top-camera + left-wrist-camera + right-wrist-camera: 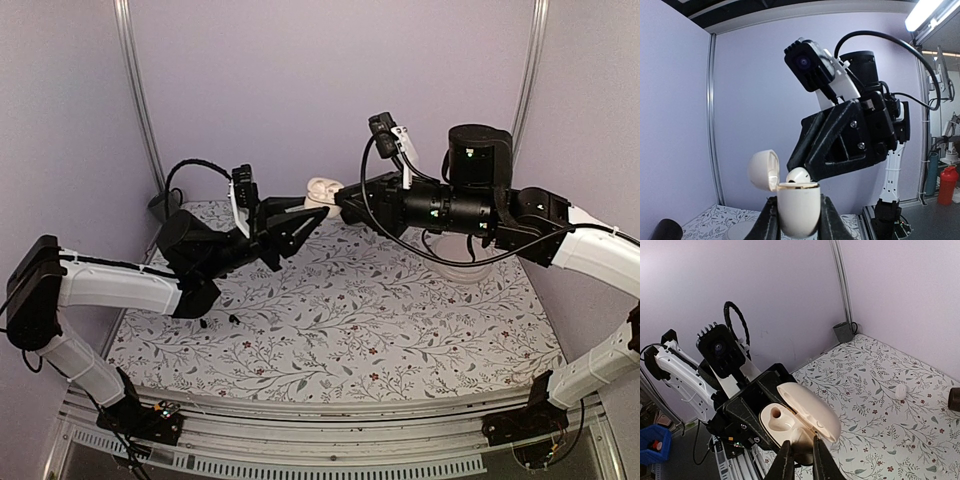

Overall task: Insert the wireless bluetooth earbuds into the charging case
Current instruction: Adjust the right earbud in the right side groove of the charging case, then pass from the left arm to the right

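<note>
My left gripper is shut on a cream charging case and holds it upright in the air above the far middle of the table. In the left wrist view the case sits between my fingers with its lid flipped open. A small white earbud sits at the case's mouth, under my right gripper. In the right wrist view my right gripper is shut on that earbud, beside an empty socket. Two tiny black bits lie on the table's left; I cannot tell what they are.
A small white bean-shaped thing lies on the floral tablecloth, next to a black cylinder. A white bowl stands under my right arm. A grey box sits in the back left corner. Purple walls enclose three sides.
</note>
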You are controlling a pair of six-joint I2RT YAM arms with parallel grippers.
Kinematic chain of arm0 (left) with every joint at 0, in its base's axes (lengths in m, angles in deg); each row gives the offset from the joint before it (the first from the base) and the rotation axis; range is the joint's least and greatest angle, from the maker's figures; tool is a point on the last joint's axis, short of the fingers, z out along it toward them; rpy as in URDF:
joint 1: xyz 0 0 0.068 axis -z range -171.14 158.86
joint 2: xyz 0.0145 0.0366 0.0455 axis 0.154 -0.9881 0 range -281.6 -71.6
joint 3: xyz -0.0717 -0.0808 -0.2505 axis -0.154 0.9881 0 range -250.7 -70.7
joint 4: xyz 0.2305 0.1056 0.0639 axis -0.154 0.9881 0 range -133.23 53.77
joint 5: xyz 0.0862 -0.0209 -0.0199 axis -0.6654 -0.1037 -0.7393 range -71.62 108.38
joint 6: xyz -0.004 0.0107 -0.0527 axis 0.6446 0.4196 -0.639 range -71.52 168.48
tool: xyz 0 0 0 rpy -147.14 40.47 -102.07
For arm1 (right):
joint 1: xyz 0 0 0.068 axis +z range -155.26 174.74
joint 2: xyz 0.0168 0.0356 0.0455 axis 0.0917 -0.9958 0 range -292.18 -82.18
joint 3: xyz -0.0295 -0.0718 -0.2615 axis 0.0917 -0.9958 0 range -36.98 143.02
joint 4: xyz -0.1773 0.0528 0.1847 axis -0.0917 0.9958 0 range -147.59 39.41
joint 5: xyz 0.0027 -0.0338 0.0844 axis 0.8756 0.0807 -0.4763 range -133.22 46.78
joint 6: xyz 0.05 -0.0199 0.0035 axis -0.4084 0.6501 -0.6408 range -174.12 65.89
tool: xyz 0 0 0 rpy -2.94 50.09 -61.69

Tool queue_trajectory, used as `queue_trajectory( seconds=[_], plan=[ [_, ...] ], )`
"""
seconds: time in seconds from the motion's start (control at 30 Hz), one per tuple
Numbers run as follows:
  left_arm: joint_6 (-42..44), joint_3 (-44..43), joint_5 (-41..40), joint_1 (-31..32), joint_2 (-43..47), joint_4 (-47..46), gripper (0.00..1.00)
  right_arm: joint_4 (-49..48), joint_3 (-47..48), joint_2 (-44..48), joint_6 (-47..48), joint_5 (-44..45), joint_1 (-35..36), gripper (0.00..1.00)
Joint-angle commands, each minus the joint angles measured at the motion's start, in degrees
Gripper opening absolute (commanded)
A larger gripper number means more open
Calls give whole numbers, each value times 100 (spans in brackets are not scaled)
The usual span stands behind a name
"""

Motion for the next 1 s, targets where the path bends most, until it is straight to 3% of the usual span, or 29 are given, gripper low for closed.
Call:
queue_trajectory(
  seconds=[0.0,0.13,0.3,0.73,0.97],
  plan=[
    [119,-37,147,175,165,-98,0,44,3,125,-231,65,9,18],
    [30,74,320,135,209,-204,0,-90,-187,356,-458,-323,-198,33],
    [-241,299,573,-14,309,-508,0,-423,-473,557,-716,-948,-481,44],
    [-527,171,903,-75,278,-318,0,-1014,-627,319,-551,-1834,-494,48],
    [-654,43,1072,-95,172,-351,0,-873,-625,204,-400,-1800,-493,48]
  ],
)
